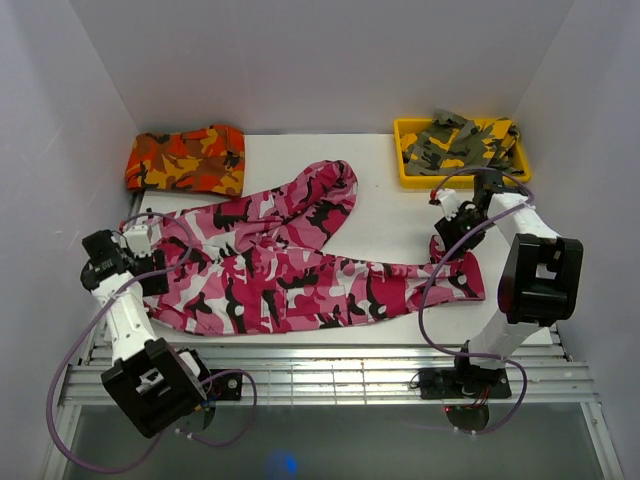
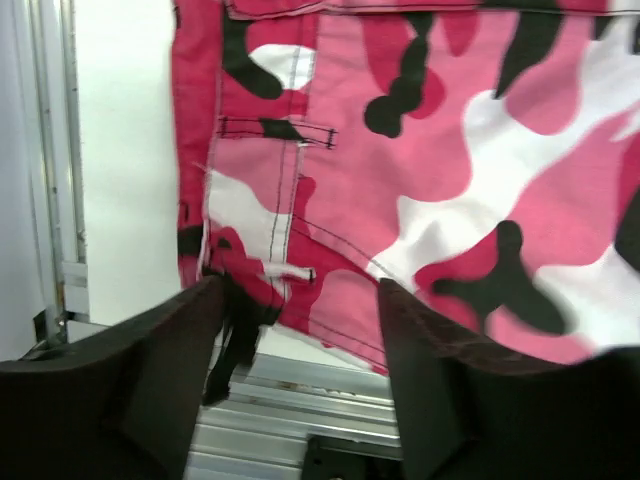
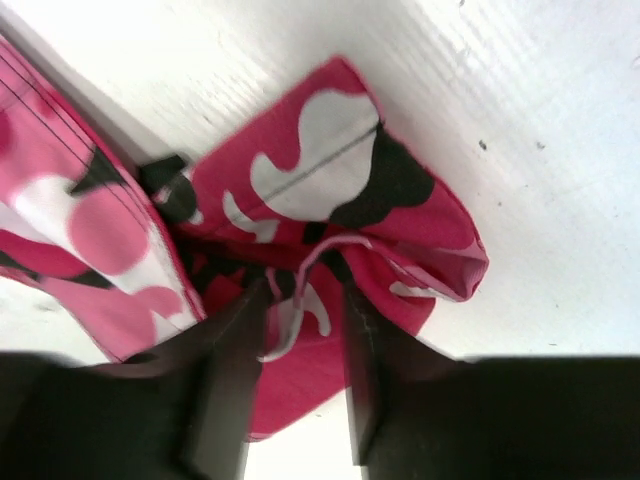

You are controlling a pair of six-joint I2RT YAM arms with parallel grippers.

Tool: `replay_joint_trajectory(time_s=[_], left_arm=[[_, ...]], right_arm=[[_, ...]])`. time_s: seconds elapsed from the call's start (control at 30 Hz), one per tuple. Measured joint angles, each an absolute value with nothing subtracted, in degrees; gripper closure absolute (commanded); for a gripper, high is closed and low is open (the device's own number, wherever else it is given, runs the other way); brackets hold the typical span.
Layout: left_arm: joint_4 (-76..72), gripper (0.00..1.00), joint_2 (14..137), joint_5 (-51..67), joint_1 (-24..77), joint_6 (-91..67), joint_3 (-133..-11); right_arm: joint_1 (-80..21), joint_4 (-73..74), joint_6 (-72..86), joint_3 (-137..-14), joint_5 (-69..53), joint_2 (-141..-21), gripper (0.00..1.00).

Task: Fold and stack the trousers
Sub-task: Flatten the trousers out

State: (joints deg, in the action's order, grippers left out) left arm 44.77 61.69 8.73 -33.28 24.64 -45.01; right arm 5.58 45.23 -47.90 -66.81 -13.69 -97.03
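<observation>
Top external view: trousers (image 1: 290, 265) are lying spread across the middle of the table (image 1: 400, 215). Left gripper (image 2: 300, 295) is hovering wide apart over the waistband, at left. Right gripper (image 3: 305, 295) is hanging narrowly apart over the bunched cuff, at right.

White table (image 1: 400, 215); plain white walls (image 1: 330, 60) on three sides; slatted metal rail (image 1: 330, 375) along near edge.

The trousers (image 2: 420, 180) run off the left wrist view's top and right edges, blurring rightward; the left fingers (image 2: 150, 380) cover their corner at the worktop's (image 2: 120, 150) near edge. The right fingers (image 3: 225, 400) hide part of the leg end; whether they pinch it is unclear.
</observation>
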Motion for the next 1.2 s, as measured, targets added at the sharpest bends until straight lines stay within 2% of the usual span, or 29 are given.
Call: replay_joint_trajectory(time_s=[0.1, 0.2, 0.3, 0.4, 0.5, 0.63, 0.7, 0.77, 0.8, 0.87, 0.9, 1.07, 1.2], left_arm=[[48.7, 0.20, 61.0, 13.6, -34.1, 25.1, -48.0], [51.8, 0.20, 64.1, 19.7, -33.2, 26.0, -57.6], [50.4, 0.21, 69.6, 22.8, -31.1, 27.2, -64.0], [48.8, 0.21, 73.8, 23.4, -28.9, 28.1, -63.2], [48.9, 0.21, 77.6, 23.5, -27.6, 28.2, -62.2], [48.3, 0.21, 81.1, 23.7, -27.6, 27.8, -62.2], [48.0, 0.21, 81.2, 23.8, -27.6, 27.6, -62.2], [47.7, 0.21, 81.0, 24.1, -27.6, 27.4, -62.2], [47.5, 0.21, 80.9, 24.3, -27.6, 27.4, -62.2], [47.1, 0.21, 80.6, 24.5, -27.6, 27.4, -62.0], [46.6, 0.21, 80.3, 24.6, -27.6, 27.3, -61.7], [45.1, 0.21, 79.4, 24.8, -27.6, 27.1, -59.9], [43.9, 0.21, 79.0, 24.8, -27.6, 27.0, -58.2]], right_arm=[[4.8, 48.1, -46.5, -70.9, -14.8, -97.3, 0.33], [6.7, 51.5, -45.1, -76.4, -17.3, -97.8, 0.31], [12.5, 55.3, -45.2, -81.8, -19.6, -98.7, 0.34], [19.2, 57.9, -46.8, -82.6, -20.2, -100.0, 0.40], [23.7, 59.2, -48.9, -79.3, -19.8, -102.5, 0.42], [24.3, 59.9, -50.3, -73.0, -19.7, -106.4, 0.44], [24.0, 59.9, -50.3, -71.5, -20.0, -107.7, 0.47], [23.6, 59.8, -50.3, -71.4, -20.6, -108.6, 0.55], [23.6, 59.5, -50.2, -71.4, -21.0, -108.8, 0.71], [23.6, 59.1, -50.3, -71.4, -21.8, -109.1, 0.90], [23.6, 59.0, -50.1, -71.5, -22.2, -109.2, 0.92], [23.6, 61.5, -49.8, -74.7, -24.4, -108.6, 0.92], [22.6, 67.7, -49.8, -83.4, -27.1, -104.1, 0.92]])
